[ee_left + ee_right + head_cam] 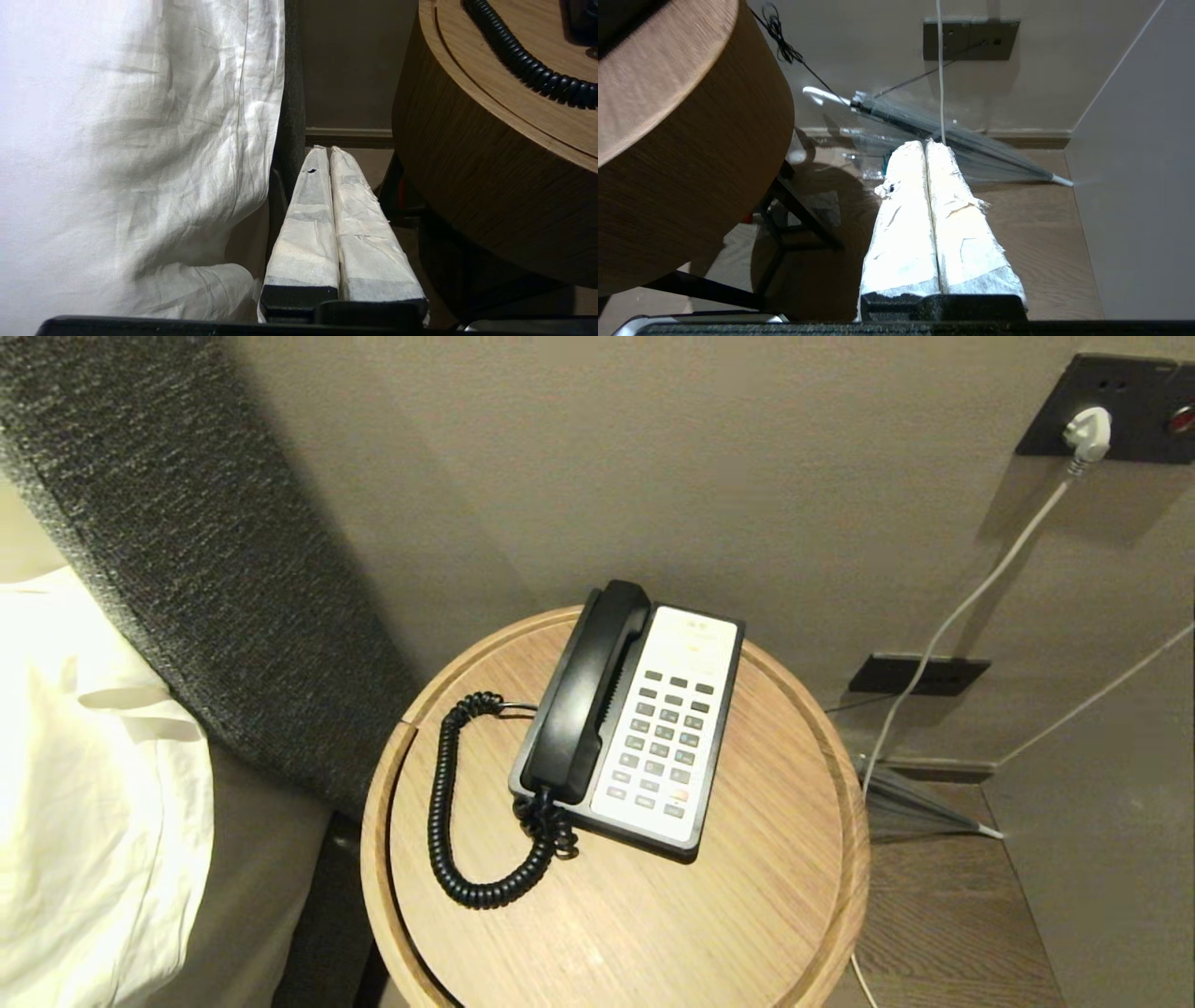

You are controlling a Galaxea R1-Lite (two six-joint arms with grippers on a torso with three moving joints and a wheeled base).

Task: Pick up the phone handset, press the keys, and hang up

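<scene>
A bed (84,784) stands left of the round wooden table (747,915). On the table sits the phone base (714,728), the phone handset (588,691) cradled along its left, the keys (663,747) to its right. Both claws hang below, closed and empty: left gripper (329,151) by the bed, right gripper (925,145) over the floor.

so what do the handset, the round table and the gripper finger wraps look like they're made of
Phone handset: glossy black moulded plastic, judging by its soft highlights. Round table: light wood or wood veneer, matte, with fine straight grain lines across top and side. Left gripper and right gripper fingers: wrapped in white, wrinkled, fraying tape or cloth; which one is unclear.
</scene>
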